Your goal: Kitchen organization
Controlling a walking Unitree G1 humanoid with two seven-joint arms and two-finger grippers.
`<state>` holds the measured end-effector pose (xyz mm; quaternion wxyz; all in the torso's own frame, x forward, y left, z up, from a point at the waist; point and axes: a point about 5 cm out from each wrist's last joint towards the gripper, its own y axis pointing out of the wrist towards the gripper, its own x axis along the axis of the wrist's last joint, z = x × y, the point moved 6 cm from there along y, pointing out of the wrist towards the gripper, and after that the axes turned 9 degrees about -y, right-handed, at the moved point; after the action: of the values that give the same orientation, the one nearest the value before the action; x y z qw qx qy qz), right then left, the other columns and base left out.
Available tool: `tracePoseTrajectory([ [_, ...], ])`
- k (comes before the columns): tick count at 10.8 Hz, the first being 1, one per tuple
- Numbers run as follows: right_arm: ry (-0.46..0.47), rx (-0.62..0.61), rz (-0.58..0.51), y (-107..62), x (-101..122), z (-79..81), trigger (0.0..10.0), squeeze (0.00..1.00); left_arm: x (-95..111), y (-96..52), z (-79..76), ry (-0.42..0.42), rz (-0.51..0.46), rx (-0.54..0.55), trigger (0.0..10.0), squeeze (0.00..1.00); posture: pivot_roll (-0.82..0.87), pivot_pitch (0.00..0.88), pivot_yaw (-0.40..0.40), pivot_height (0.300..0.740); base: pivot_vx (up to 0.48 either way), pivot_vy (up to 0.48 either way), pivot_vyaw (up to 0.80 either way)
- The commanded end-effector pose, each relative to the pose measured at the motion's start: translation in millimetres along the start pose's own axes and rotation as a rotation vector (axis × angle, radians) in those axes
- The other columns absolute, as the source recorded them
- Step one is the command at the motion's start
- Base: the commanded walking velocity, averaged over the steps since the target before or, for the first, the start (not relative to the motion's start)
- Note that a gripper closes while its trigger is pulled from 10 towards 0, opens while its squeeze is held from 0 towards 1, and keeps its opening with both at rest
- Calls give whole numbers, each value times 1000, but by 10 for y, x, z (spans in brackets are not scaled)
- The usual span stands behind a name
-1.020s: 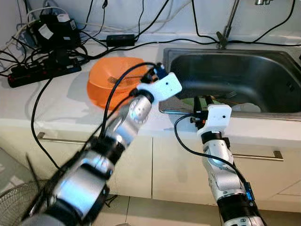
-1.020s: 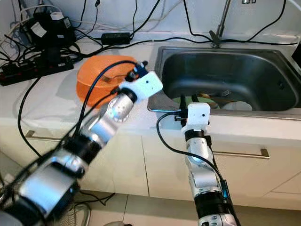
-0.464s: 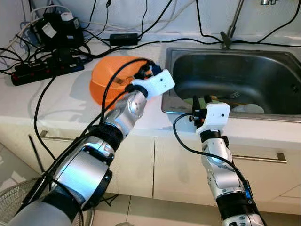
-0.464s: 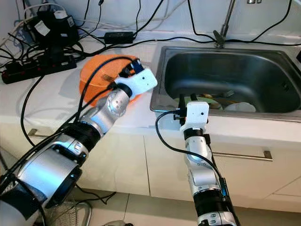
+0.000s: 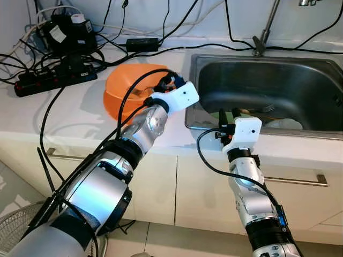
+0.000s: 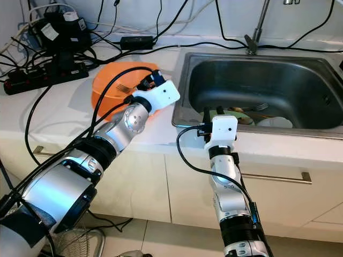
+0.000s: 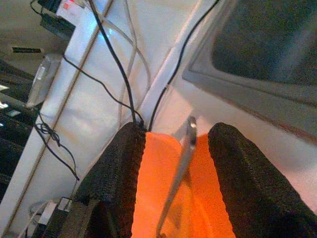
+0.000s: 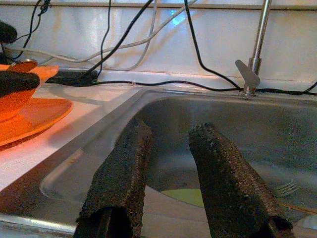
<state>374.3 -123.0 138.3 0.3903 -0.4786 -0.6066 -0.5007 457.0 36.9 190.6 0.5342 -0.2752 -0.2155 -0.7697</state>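
Note:
An orange bowl (image 5: 131, 92) sits on an orange plate (image 8: 29, 116) on the white counter, left of the steel sink (image 5: 278, 80). A metal utensil (image 7: 181, 163) leans inside the bowl against its rim. My left gripper (image 5: 166, 82) hovers at the bowl's right rim, open, with the utensil's handle lying between its fingers (image 7: 119, 168) untouched. My right gripper (image 5: 228, 114) stands open at the sink's front edge, pointing into the basin with nothing between its fingers (image 8: 124, 173). In the sink lie a green plate (image 6: 238, 115), a fork (image 6: 258, 107) and a white dish (image 6: 273, 122).
A black power strip (image 5: 53, 80), adapters and several cables crowd the back left of the counter. The faucet (image 5: 265, 32) rises behind the sink. Cabinet fronts with a bar handle (image 5: 300, 179) lie below, and a fan (image 5: 16, 230) stands on the floor at lower left.
The head view has shifted a little and lost its blur. My left gripper has drawn slightly back from the sink edge toward the bowl. The right gripper holds its place.

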Motion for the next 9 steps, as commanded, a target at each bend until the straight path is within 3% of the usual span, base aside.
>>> tracePoseTrajectory([
  [1, 4, 6, 13, 0, -31, 30, 10000, 0, 72, 31, 49, 37, -16, 11, 10000, 0, 57, 0, 61, 740, 0, 0, 0],
  [9, 12, -1, 14, -29, -38, 46, 10000, 0, 142, 71, -18, 126, 0, 10, 10000, 0, 34, 0, 75, 740, 0, 0, 0],
])
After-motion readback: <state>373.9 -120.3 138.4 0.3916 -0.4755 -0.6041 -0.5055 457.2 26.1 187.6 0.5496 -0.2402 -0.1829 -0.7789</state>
